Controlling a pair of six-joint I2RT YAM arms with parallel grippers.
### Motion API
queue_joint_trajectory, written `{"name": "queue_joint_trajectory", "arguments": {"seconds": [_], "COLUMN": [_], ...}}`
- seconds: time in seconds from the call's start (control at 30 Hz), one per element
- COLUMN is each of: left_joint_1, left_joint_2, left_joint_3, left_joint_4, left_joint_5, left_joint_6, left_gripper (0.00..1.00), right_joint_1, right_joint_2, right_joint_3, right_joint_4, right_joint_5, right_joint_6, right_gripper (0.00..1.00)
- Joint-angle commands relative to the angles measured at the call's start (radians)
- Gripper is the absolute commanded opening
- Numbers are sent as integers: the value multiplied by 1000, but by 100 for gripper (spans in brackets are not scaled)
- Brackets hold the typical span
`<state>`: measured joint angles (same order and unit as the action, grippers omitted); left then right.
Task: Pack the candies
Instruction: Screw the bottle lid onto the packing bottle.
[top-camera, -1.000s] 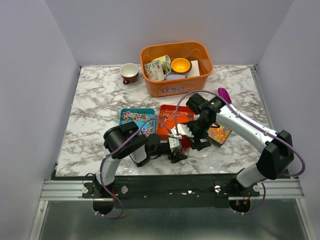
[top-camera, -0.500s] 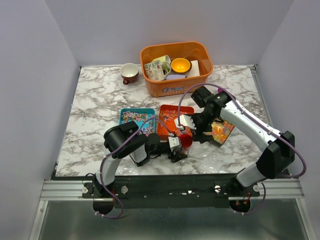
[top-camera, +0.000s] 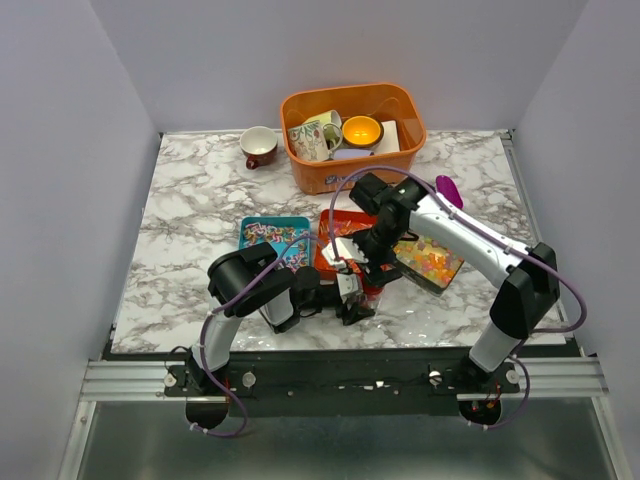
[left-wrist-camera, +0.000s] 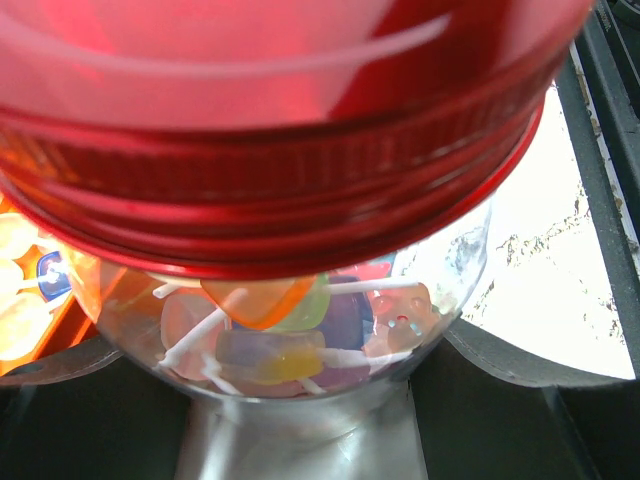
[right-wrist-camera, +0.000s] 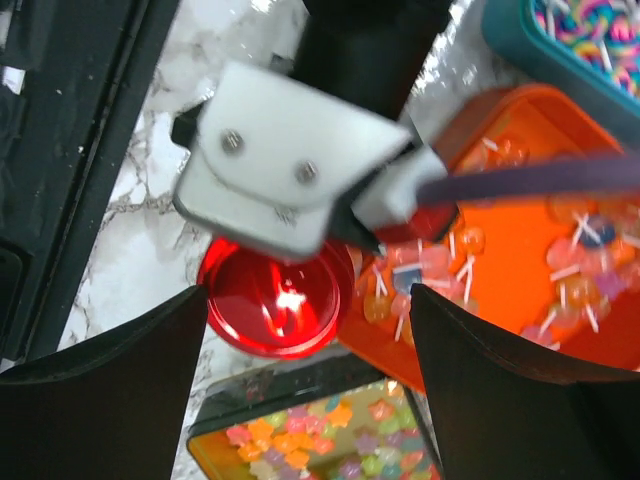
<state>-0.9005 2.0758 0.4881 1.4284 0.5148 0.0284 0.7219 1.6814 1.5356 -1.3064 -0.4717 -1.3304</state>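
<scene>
My left gripper lies low on the table, shut on a clear glass jar with a red lid on top. The jar holds pale wrapped candies on white sticks. My right gripper hovers open just above the lid, its fingers spread wide to either side. Loose candies lie in three containers: confetti-like bits in a teal tray, wrapped pieces in an orange tray, and star-shaped jelly pieces in a black tin. The tin also shows in the right wrist view.
An orange basket with mugs and a yellow bowl stands at the back centre. A brown cup stands to its left. A purple scoop lies behind the right arm. The left wrist's white camera housing sits over the jar.
My right gripper has moved left, from over the black tin to above the red-lidded jar. The tin is now uncovered. The left arm and the jar have not moved.
</scene>
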Motion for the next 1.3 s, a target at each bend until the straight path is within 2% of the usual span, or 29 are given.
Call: {"name": "queue_joint_trajectory", "arguments": {"seconds": [0.0, 0.3, 0.9, 0.93, 0.97, 1.0, 1.03, 1.17, 1.27], "left_joint_1": [5, 14, 23, 23, 23, 23, 23, 21, 23], "left_joint_2": [32, 46, 50, 49, 44, 40, 35, -17, -95], "left_joint_3": [-8, -5, 9, 12, 9, 7, 4, -69, -126], "left_joint_4": [-10, 6, -6, -22, -23, -20, -13, 35, 11], "left_joint_5": [-38, -29, -19, -12, -9, 4, 5, -6, 40], "left_joint_6": [2, -22, -25, -25, -25, -25, -25, -25, -21], "left_gripper": [0, 0, 0, 10, 42, 92, 99, 99, 99], "right_joint_1": [31, 25, -21, -21, -22, -27, -30, -62, -88], "right_joint_2": [20, -64, -167, -164, -161, -160, -157, -147, -135], "right_joint_3": [-5, -147, -232, -233, -232, -233, -230, -200, -171], "right_joint_4": [-117, -71, -42, -31, -24, -18, -11, -10, -7], "right_joint_5": [-45, 42, 71, 73, 74, 80, 82, 93, 116], "right_joint_6": [-81, -59, 51, 57, 62, 69, 71, 77, 79], "right_gripper": [88, 88, 88, 88, 88, 88, 88, 88, 88]}}
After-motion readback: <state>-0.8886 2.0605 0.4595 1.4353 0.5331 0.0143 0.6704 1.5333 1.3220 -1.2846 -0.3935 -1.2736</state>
